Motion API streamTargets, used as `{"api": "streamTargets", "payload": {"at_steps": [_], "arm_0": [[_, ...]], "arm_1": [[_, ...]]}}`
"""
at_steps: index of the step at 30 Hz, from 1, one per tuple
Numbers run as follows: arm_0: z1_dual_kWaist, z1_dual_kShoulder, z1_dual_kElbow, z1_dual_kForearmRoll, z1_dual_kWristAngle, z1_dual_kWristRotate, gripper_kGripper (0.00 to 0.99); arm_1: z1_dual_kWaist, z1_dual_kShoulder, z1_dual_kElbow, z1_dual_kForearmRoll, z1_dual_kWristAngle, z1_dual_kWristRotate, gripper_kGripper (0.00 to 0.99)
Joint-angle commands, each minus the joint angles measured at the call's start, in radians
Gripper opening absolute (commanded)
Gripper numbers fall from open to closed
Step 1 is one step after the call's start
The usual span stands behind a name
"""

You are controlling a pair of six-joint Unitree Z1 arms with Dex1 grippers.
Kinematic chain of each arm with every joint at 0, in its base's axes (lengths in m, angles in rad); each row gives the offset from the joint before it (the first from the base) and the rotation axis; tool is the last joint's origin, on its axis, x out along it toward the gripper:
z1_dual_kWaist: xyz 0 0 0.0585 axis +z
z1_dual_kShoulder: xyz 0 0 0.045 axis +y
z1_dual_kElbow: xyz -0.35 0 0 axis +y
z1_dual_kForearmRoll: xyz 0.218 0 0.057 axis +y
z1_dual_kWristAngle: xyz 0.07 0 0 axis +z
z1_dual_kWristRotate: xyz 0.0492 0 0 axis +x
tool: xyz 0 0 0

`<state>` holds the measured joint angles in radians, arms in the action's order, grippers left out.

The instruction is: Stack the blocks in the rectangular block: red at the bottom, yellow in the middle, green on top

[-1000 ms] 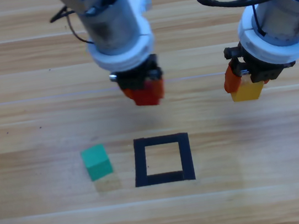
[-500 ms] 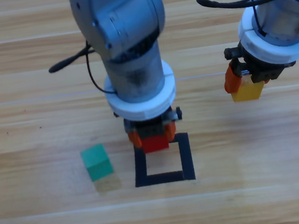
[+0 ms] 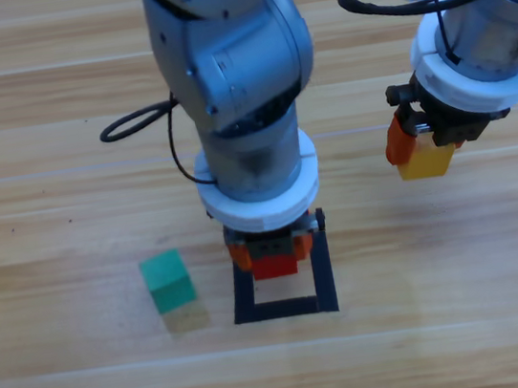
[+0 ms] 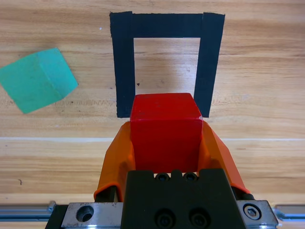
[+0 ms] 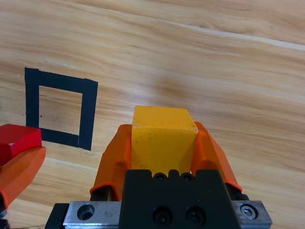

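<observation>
no cube placed yet: left pincer [image 3: 272,255] grips red [image 3: 275,266] over the rectangular block [image 3: 323,272], right pincer [image 3: 419,154] grips yellow [image 3: 426,163], green [image 3: 167,280] lies on the tabletop [image 3: 39,138].

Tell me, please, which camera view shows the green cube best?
The high view: the whole green cube lies clear on the table, left of the tape square. The left wrist view shows it too, near the picture's edge. The right wrist view misses it.

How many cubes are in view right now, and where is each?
3. The red cube is in the left claw over the tape square; the yellow cube is in the right claw, off to the right; the green cube lies on the table left of the square.
</observation>
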<state>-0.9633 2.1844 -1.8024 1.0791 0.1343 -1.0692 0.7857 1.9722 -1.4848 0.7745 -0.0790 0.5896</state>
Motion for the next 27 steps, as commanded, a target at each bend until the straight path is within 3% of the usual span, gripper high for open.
{"api": "streamTargets", "payload": {"at_steps": [1, 27], "arm_0": [[-0.023, 0.074, 0.017, -0.018, 0.016, 0.025, 0.225], [-0.020, 0.144, 0.009, -0.076, -0.001, -0.006, 0.225]], "arm_1": [[0.021, 0.030, 0.023, 0.009, 0.007, -0.002, 0.163], [0.021, 0.034, 0.021, 0.009, 0.005, -0.002, 0.163]]}}
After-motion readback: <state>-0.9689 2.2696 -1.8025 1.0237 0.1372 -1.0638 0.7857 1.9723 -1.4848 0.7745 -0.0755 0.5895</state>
